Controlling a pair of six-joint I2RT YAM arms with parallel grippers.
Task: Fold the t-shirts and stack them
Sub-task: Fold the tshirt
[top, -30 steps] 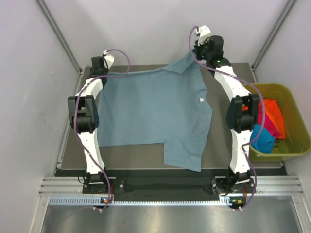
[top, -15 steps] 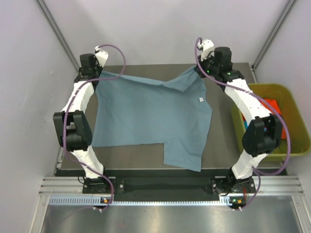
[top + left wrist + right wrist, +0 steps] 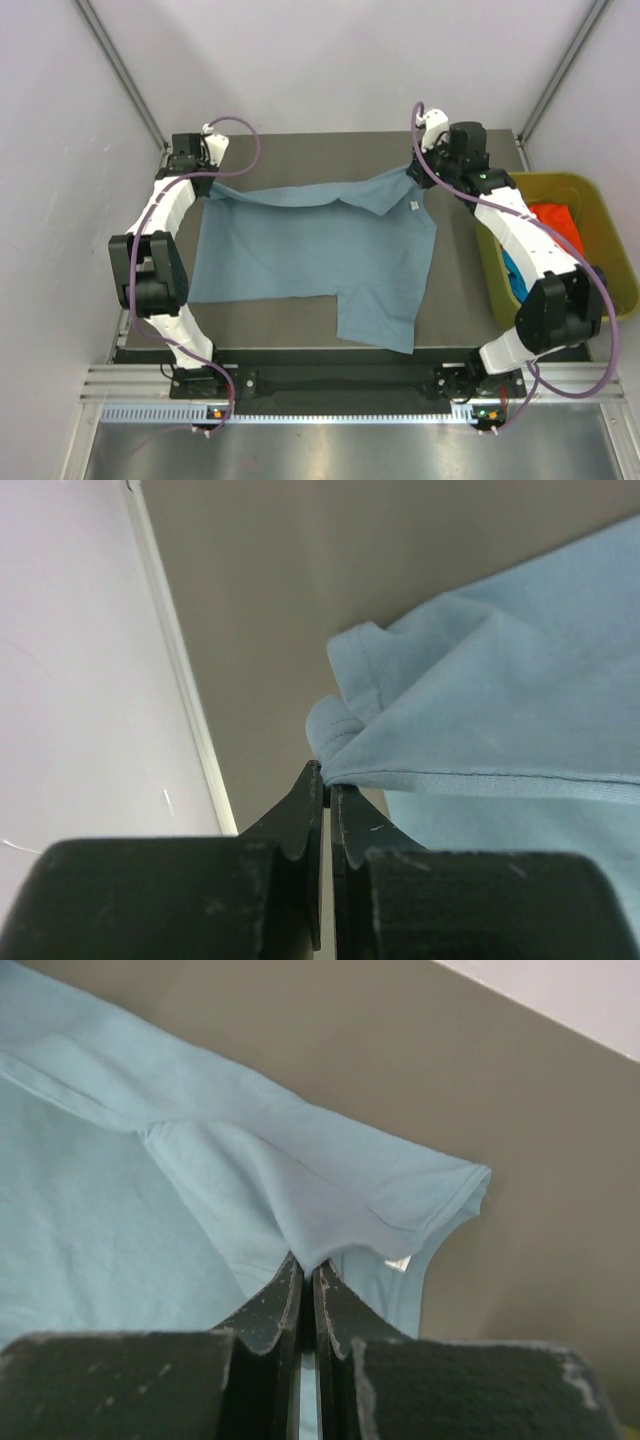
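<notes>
The large grey-blue t-shirt lies spread on the dark table, its small white neck tag near the right side. My left gripper is shut on the shirt's far-left hem corner. My right gripper is shut on a fold of cloth at the far right, by the sleeve. The far edge hangs slack between them, lifted and sagging over the shirt body. The orange tee and a bit of the turquoise tee show in the bin; the magenta one is hidden behind my right arm.
A yellow-green bin stands off the table's right edge, with my right arm's elbow over it. Pale walls and metal posts close in the back and sides. The table's left edge rail runs close to the left gripper. Bare table shows beyond the shirt.
Both grippers have drawn the shirt's far edge toward the near side, away from the back of the table. The right arm's elbow has swung out over the bin.
</notes>
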